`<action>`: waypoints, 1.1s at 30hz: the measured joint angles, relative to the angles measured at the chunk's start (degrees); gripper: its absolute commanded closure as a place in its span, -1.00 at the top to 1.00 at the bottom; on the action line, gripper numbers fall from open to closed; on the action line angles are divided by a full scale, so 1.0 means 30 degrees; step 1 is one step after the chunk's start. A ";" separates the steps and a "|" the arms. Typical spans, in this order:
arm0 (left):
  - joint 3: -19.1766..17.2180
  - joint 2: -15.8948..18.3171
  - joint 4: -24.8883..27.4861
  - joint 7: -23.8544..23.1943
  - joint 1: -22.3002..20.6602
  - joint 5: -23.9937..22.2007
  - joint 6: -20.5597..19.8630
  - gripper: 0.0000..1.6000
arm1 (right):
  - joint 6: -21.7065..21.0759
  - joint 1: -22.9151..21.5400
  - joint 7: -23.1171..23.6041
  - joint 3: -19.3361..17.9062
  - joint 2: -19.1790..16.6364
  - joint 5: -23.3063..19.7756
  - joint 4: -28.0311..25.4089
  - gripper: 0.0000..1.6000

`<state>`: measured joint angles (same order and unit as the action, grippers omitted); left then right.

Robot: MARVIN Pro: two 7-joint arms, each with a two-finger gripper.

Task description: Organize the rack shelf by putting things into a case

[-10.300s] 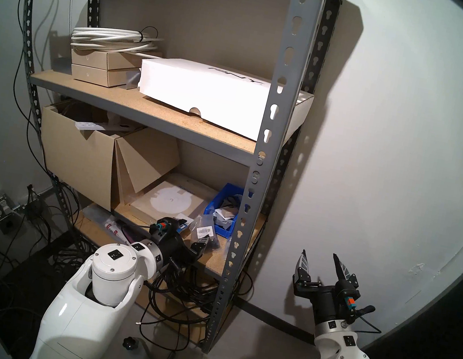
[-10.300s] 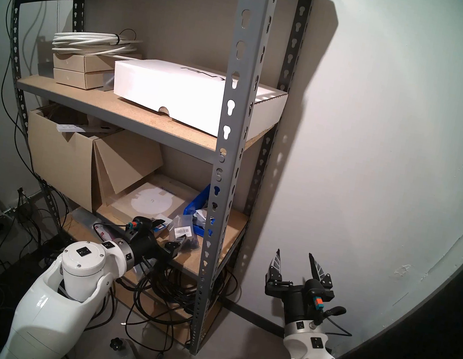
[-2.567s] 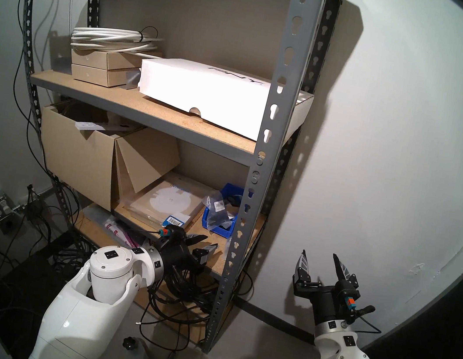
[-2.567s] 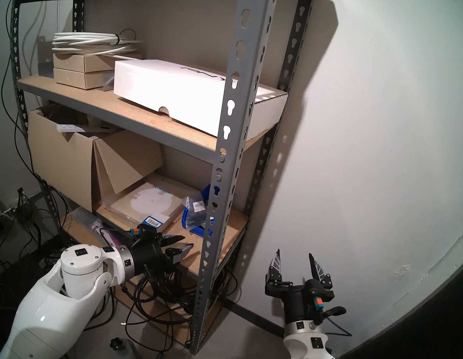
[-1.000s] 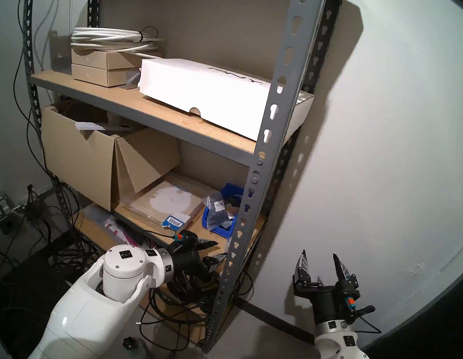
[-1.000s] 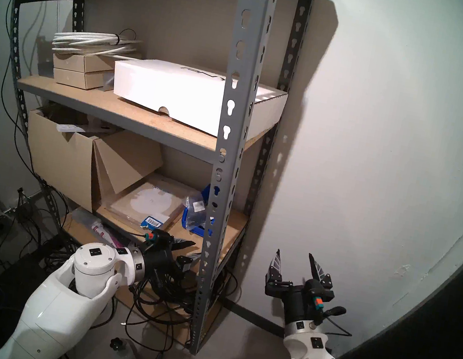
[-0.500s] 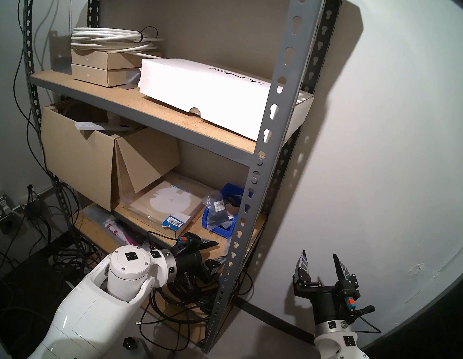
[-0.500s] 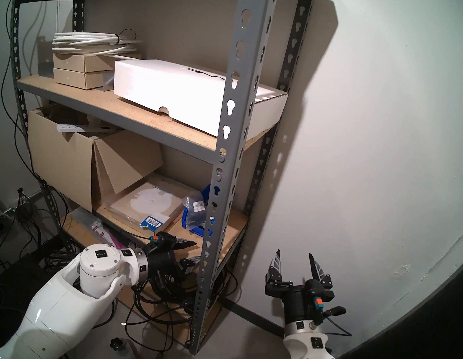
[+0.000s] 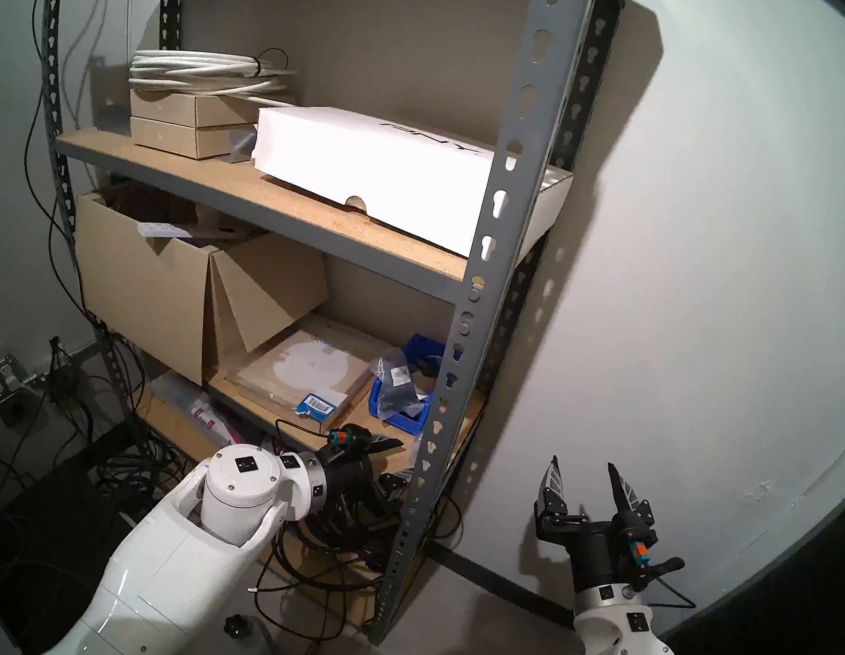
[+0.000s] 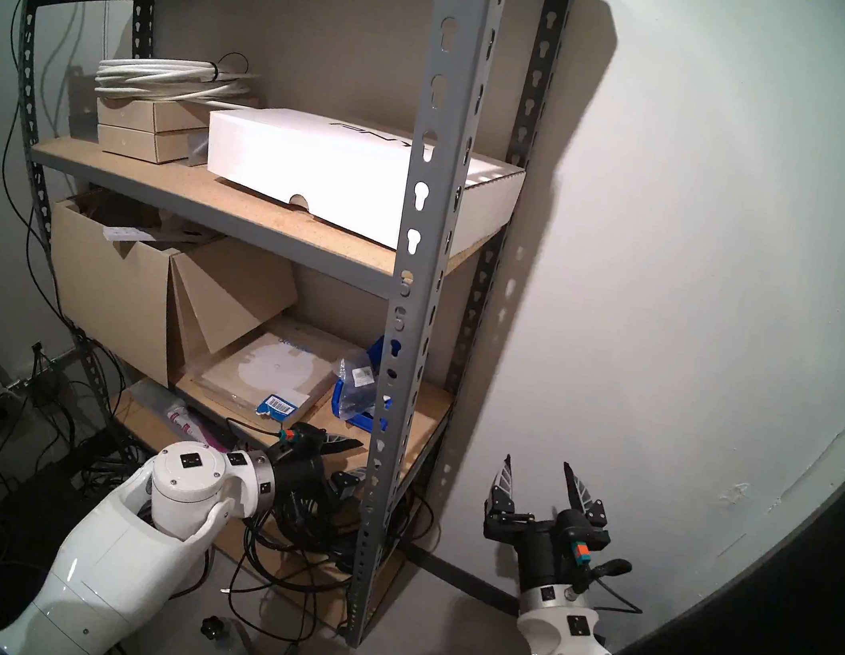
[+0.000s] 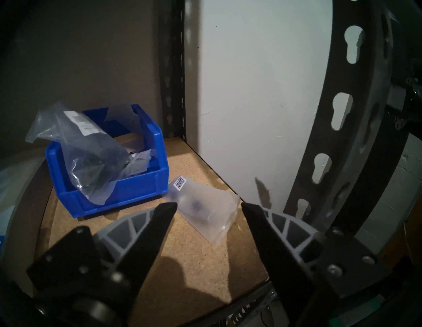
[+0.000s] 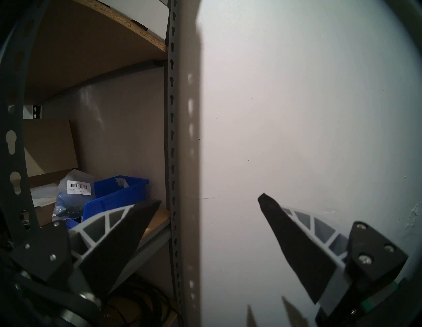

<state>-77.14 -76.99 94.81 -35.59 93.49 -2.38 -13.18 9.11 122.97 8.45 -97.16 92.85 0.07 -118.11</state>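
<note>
Blue plastic parts bin [image 11: 118,189] sits on the rack shelf [image 11: 194,251] with a clear labelled bag [image 11: 91,157] draped over its rim. At its 4 o'clock, touching it, lies a frosted pouch [image 11: 205,212]. The left gripper [image 11: 209,206], jaws apart and empty, hovers before the pouch; the right gripper [image 9: 582,469] is wide open, empty.

On the shelf board [image 11: 194,249], a clear bag [image 11: 205,212] lies at the bin's [image 11: 146,189] four o'clock, touching it.
</note>
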 measured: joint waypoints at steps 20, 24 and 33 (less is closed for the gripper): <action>0.0591 -0.0209 -0.1791 0.0299 -0.1000 0.1274 0.0853 0.47 | 0.0000 0.0001 -0.0002 0.0002 -0.0004 0.0000 0.0000 1.00; 0.0673 -0.0315 -0.1925 0.0402 -0.1192 0.1359 0.0925 0.48 | 0.0000 0.0000 -0.0002 0.0003 -0.0004 0.0000 0.0000 1.00; 0.0826 -0.0510 -0.2042 0.0491 -0.1589 0.1247 0.1010 0.39 | 0.0000 0.0000 -0.0003 0.0002 -0.0004 0.0000 0.0000 1.00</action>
<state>-74.66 -78.52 88.68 -34.12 88.73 1.36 -10.15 9.11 122.97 8.44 -97.15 92.84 0.06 -118.11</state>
